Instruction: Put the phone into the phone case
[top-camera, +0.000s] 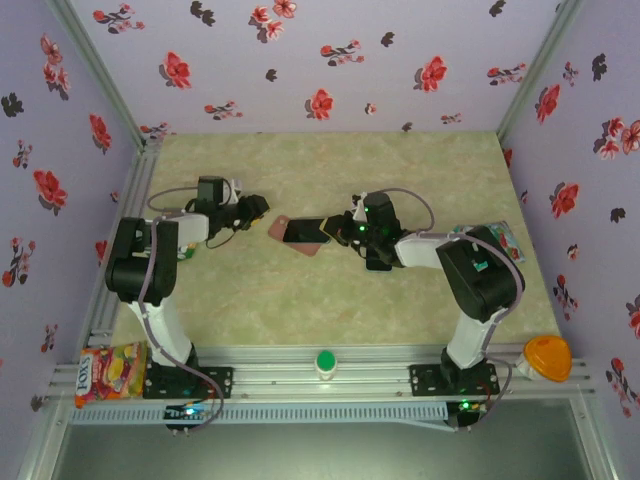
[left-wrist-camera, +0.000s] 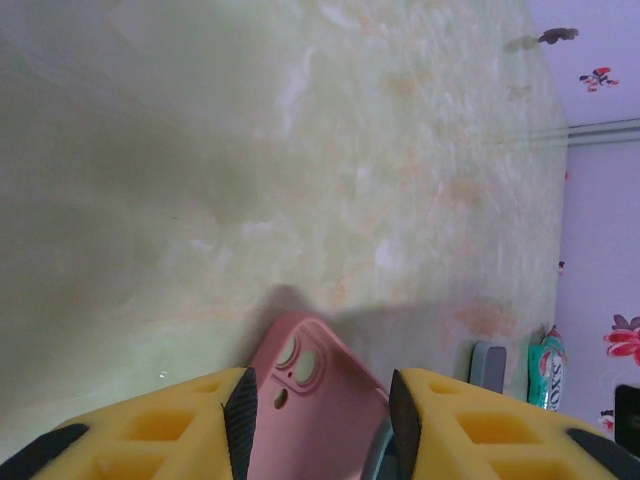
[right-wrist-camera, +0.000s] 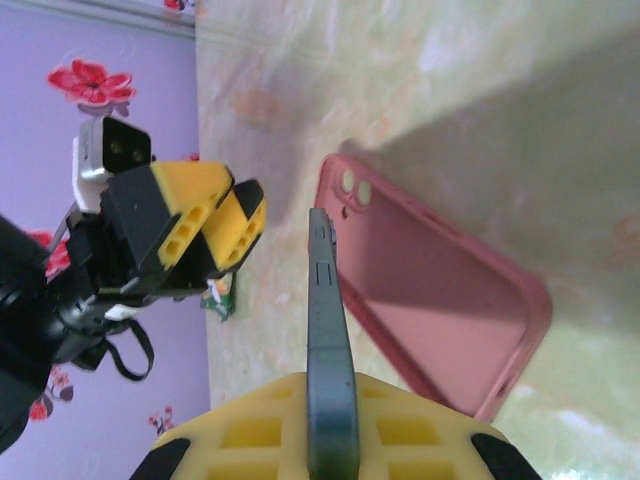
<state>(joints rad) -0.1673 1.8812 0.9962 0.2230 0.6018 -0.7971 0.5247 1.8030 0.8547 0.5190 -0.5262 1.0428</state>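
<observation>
The pink phone case (top-camera: 277, 228) lies on the table's middle with its open side up (right-wrist-camera: 430, 290); its camera cut-outs point toward the left arm. The dark phone (top-camera: 303, 231) is tilted over the case's right part. My right gripper (top-camera: 340, 228) is shut on the phone (right-wrist-camera: 325, 300), which stands on edge between the yellow fingers, just left of the case's long rim. My left gripper (top-camera: 258, 207) sits low, just left of the case, jaws partly open and holding nothing. In the left wrist view the case (left-wrist-camera: 310, 400) shows beyond the black pads (left-wrist-camera: 240, 420).
A green packet (top-camera: 507, 238) lies at the table's right edge, with a grey object (left-wrist-camera: 488, 365) near it. A candy bag (top-camera: 108, 370), a green button (top-camera: 325, 361) and an orange object (top-camera: 547, 357) sit on the front rail. Flowered walls enclose the table.
</observation>
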